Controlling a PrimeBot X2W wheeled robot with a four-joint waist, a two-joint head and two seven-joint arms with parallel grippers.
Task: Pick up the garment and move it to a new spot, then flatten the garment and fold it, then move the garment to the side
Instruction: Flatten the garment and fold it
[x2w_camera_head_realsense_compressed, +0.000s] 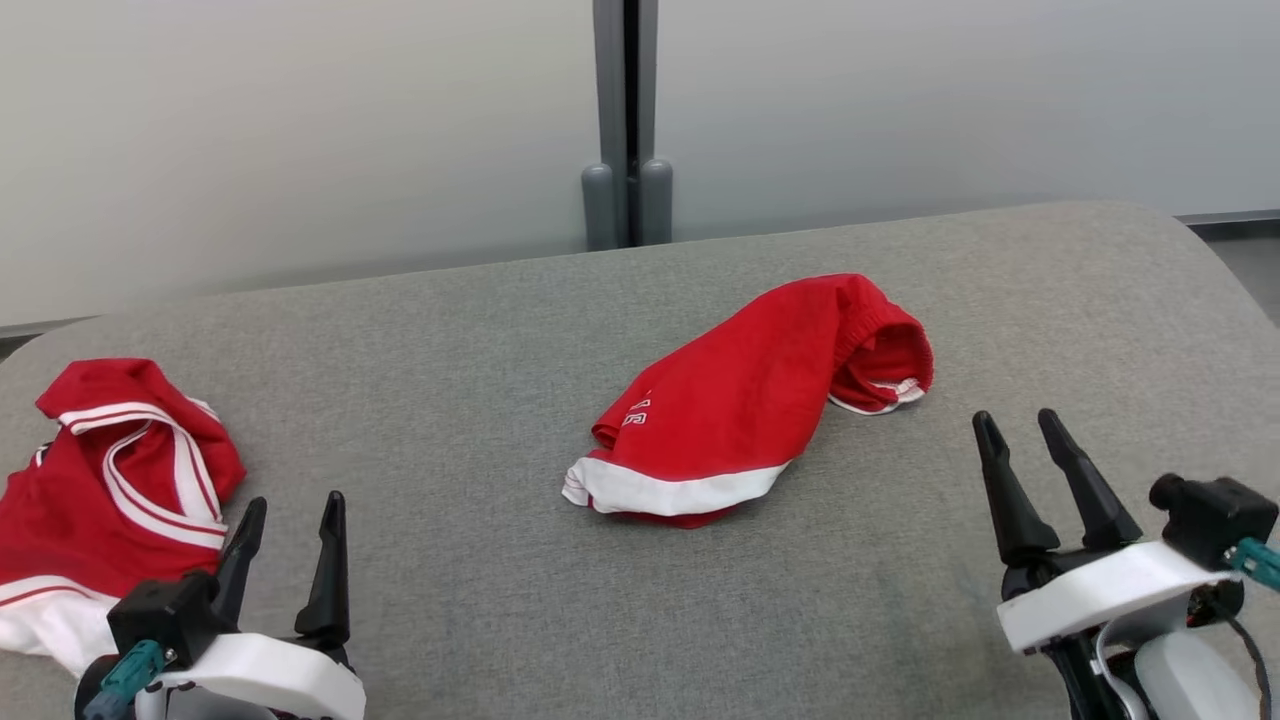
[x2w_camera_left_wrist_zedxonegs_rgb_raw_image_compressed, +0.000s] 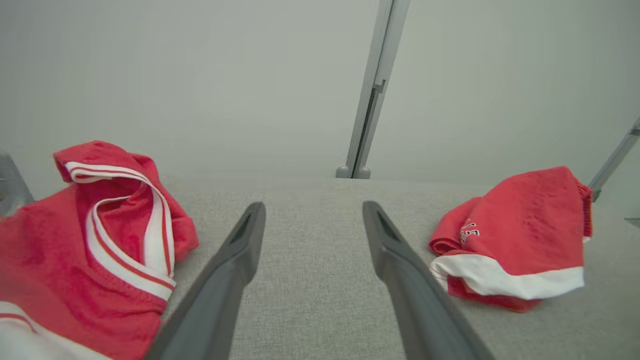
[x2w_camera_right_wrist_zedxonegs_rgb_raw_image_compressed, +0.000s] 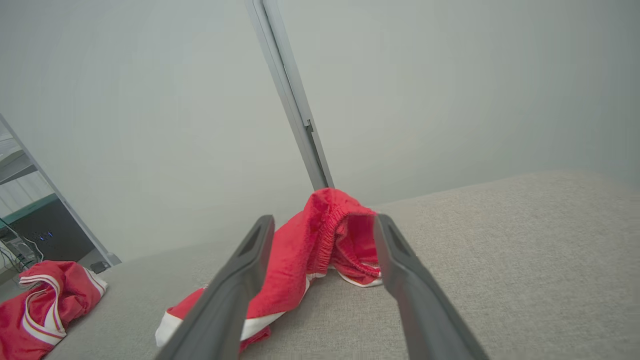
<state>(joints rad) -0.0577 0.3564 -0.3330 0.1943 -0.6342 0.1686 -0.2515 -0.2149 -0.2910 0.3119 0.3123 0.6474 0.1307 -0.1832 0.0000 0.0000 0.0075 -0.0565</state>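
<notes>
Head view: garment (x2w_camera_head_realsense_compressed: 745, 400) lies left of right gripper (x2w_camera_head_realsense_compressed: 1015, 418).

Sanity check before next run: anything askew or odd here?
Nothing damaged or spilled. The red shorts lie bunched at the table centre, waistband curled over. A red jersey sits crumpled at its left end, by the left gripper.

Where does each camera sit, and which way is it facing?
Head view: from the head, forward and down at the red shorts on the grey surface; left end effector and right end effector at bottom corners.
Left wrist view: along its open fingers; red jersey left, shorts right.
Right wrist view: along its open fingers, toward the shorts.
Shared: all show both garments.
</notes>
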